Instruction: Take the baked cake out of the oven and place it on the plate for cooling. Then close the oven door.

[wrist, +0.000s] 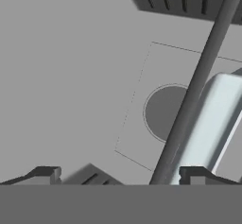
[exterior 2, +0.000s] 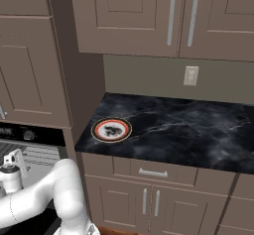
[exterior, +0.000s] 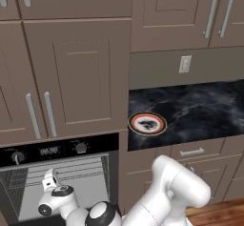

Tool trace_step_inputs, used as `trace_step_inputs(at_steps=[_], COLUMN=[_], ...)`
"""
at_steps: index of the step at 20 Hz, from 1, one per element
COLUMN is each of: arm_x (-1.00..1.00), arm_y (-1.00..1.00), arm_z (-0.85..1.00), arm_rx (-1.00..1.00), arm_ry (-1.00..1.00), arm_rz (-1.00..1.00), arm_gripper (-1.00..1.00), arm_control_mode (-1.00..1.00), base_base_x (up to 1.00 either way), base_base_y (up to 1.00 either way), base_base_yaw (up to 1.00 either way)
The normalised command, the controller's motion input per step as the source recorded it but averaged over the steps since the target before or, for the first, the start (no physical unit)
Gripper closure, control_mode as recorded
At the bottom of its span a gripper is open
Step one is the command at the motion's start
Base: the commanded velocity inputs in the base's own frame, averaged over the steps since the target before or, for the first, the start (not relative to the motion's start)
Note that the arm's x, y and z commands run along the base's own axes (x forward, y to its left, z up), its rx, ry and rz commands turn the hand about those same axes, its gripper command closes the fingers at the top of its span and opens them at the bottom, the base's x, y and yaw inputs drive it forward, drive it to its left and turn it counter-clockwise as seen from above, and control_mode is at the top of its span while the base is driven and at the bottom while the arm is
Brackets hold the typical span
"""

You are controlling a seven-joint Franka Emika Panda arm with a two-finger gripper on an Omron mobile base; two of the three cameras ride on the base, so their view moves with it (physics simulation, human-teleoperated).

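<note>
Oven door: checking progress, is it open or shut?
Open: the oven shows its light grey racked interior, with the arm reaching inside.

Your arm point(exterior: 162, 191) is rising from the lower right of the left base view, bending toward the lower left. Your gripper point(wrist: 120, 176) is holding its jaws wide apart, gripping nothing, fingertips point(wrist: 45, 173) at the frame bottom.

We see brown panelled cabinets point(exterior: 76, 72) with silver bar handles point(exterior: 211, 13), a black marbled counter point(exterior 2: 188, 130), a grey backsplash point(exterior 2: 149, 78) bearing a pale outlet point(exterior 2: 191, 75), drawers point(exterior 2: 153, 172) below, and wooden flooring point(exterior: 219, 213)
</note>
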Motion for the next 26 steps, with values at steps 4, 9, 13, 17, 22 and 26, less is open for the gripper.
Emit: trace_step_inputs(at_steps=[4,9,13,17,22,26], arm_x=[-0.02,0.00,0.00,-0.16,-0.29,-0.38], arm_y=[0.33,0.42,0.37,0.41,0.47,0.51], arm_z=[-0.62,-0.59,-0.51,-0.47,-0.48,-0.54], arm_rx=[-0.05,-0.06,-0.02,-0.01,-0.01,-0.04], arm_ry=[-0.05,-0.04,-0.03,-0.06,-0.05,-0.05], arm_rz=[0.00,0.00,0.00,0.00,0.00,0.00], arm_gripper=[-1.00,1.00,1.00,1.00,1.00,1.00], arm_control_mode=[-1.00,-1.00,-1.00,-1.00,-1.00,-1.00], base_base_x=[0.00,0.00,0.00,0.00,0.00,0.00], base_base_y=[0.00,0.00,0.00,0.00,0.00,0.00], base_base_yaw=[0.00,0.00,0.00,0.00,0.00,0.00])
